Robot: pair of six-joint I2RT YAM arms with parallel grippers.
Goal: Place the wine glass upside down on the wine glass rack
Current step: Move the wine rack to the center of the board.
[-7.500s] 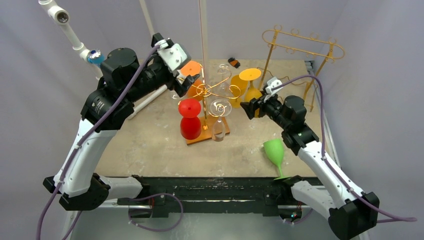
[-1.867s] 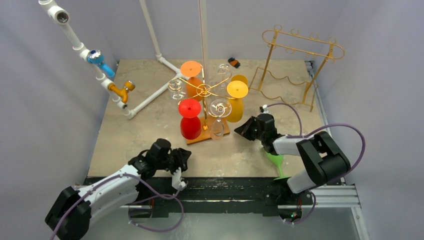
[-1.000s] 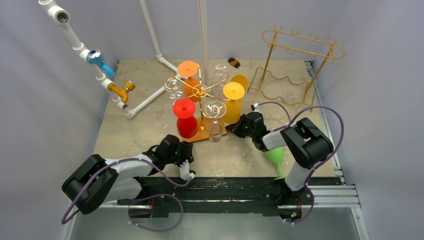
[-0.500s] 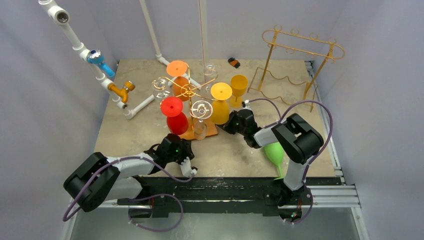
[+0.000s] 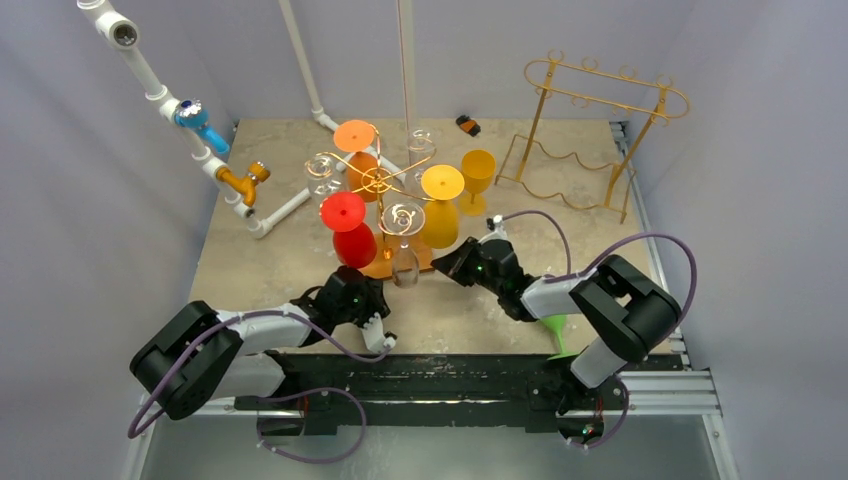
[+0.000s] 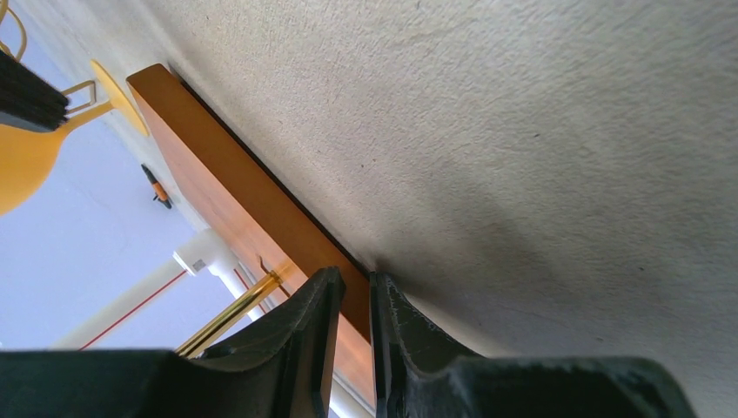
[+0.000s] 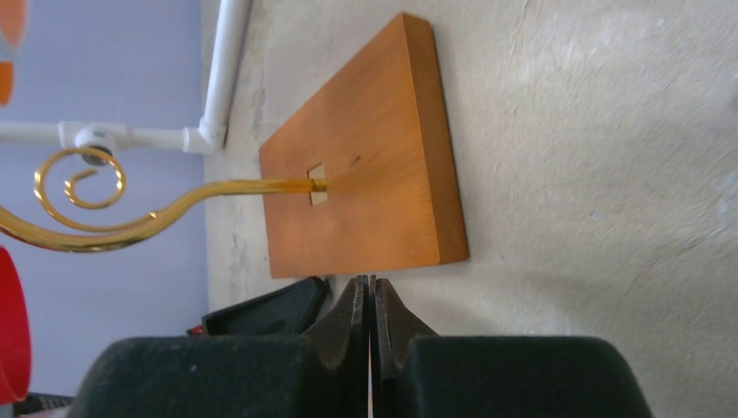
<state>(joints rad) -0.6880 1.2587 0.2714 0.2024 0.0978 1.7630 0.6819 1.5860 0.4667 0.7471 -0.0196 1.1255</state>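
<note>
The wine glass rack (image 5: 378, 180), gold spiral arms on a wooden base (image 5: 382, 270), holds red (image 5: 347, 228), orange (image 5: 356, 150), yellow (image 5: 440, 205) and clear glasses upside down. A green wine glass (image 5: 553, 325) sits near the table's front right, partly hidden behind my right arm. My left gripper (image 5: 368, 292) is low at the base's front-left, and its jaws (image 6: 352, 283) close narrowly on the base's edge (image 6: 226, 192). My right gripper (image 5: 443, 268) is shut and empty, with its tips (image 7: 372, 283) just off the base's corner (image 7: 357, 200).
White pipework with a blue valve (image 5: 195, 118) and an orange valve (image 5: 243, 180) runs along the left. A gold wire stand (image 5: 600, 100) is at the back right. A yellow glass (image 5: 478, 172) stands upright behind the rack. A small dark object (image 5: 467, 125) lies at the back.
The rack with its glasses has slid left across the table. My right gripper followed it leftward, staying shut. Earlier still, both arms came down from rack height to the tabletop.
</note>
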